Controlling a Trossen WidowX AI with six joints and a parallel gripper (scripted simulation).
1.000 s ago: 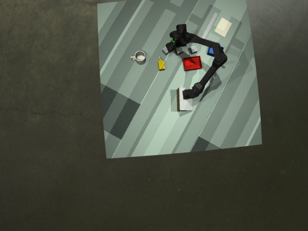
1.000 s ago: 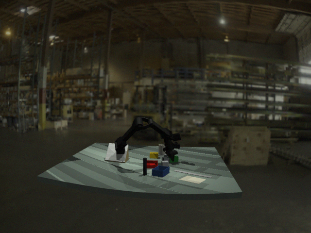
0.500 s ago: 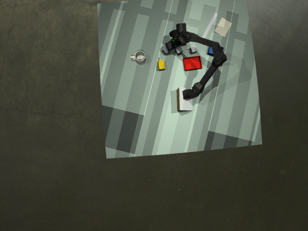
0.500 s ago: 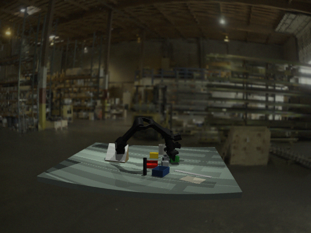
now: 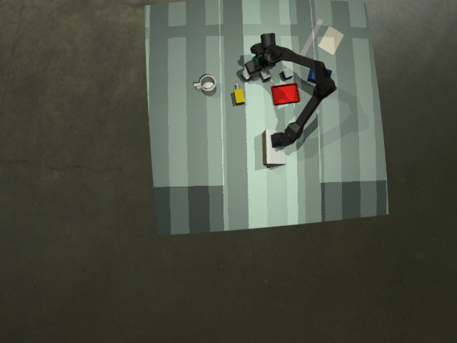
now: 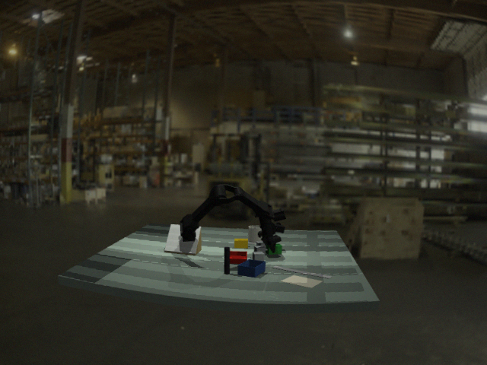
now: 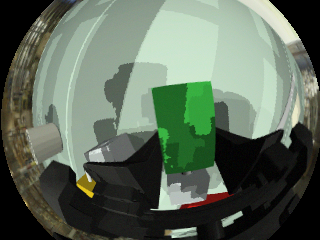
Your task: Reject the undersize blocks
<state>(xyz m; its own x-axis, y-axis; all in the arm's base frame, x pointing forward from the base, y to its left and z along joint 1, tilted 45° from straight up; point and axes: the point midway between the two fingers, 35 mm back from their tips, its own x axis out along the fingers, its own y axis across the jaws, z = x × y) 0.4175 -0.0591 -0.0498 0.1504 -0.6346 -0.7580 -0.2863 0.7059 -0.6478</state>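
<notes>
Gripper (image 5: pixel 257 62) (image 6: pixel 272 248) (image 7: pixel 182 130) is half open, closed firmly on green GO gauge (image 5: pixel 257 58) (image 6: pixel 276 249) (image 7: pixel 186 127), probably for probing bore. Middle steel block (image 5: pixel 265 75) (image 7: pixel 188 186) sits just beyond gauge; red reject tray (image 5: pixel 285 93) (image 6: pixel 238 257) (image 7: pixel 205 201) waits nearby, for undersize ones.

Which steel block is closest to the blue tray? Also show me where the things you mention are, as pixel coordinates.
In the top view, the rightmost steel block (image 5: pixel 287 73) (image 6: pixel 258 255); the other two (image 5: pixel 246 76) (image 5: pixel 265 76) (image 7: pixel 112 149) (image 7: pixel 187 189) sit farther along the row, toward the mug (image 5: pixel 208 85) (image 6: pixel 253 233) (image 7: pixel 45 143).

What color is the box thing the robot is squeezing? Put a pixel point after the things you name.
Green: the GO gauge (image 6: pixel 275 249) (image 7: pixel 185 127), between the gripper's (image 7: pixel 187 150) fingers. Wrist view shows it best.
</notes>
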